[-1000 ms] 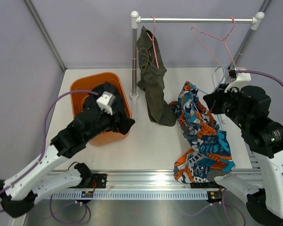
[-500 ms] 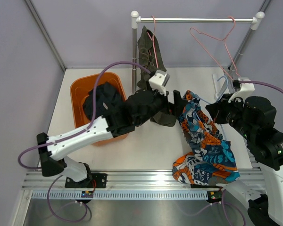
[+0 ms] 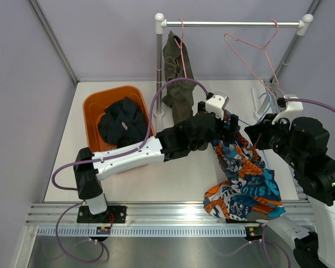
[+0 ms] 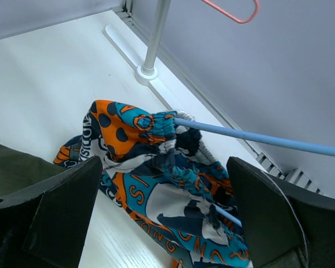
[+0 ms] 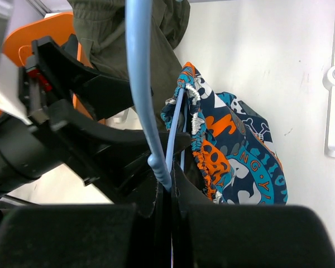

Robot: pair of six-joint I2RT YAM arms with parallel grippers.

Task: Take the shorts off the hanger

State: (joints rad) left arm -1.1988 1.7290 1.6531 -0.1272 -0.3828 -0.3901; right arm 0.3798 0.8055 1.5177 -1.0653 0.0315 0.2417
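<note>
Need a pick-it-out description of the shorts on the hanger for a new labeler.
From the clothes rail at the back, look down to the table's right side. The shorts drape there off a blue hanger held by the right gripper. They alone are printed orange, teal and navy; the olive garment on the rail and black garment in the orange bin are plain.

Bright, even overhead light with soft, faint shadows
</note>
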